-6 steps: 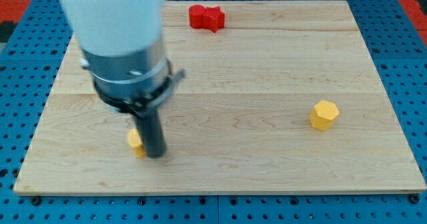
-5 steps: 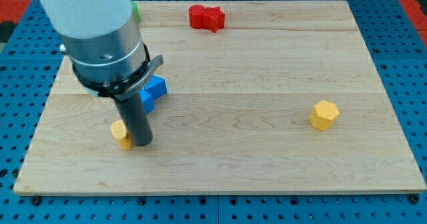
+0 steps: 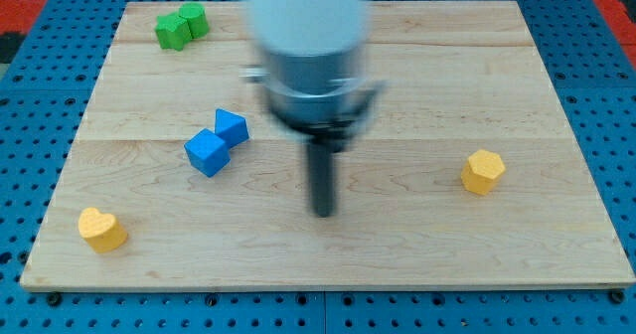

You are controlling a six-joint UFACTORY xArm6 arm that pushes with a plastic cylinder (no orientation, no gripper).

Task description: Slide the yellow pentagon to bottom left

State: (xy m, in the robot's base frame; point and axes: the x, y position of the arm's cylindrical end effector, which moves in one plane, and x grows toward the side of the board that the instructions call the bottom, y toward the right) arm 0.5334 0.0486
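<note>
Yellow pentagon: view's right of the wooden worktop, well apart from the bottom-left corner; slide not yet begun. Yellow heart: already at bottom left. My tip: mid-board, touching nothing; my tool is a bare rod, nothing to spread or pinch. Blue blocks, green blocks: untouched. Arm body blurred, hiding the worktop's top middle.

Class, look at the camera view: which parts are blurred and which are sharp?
In the camera view, the arm and its rod are motion-blurred, my tip smeared near the board's middle; the blue blocks, yellow heart and yellow pentagon are sharp.
</note>
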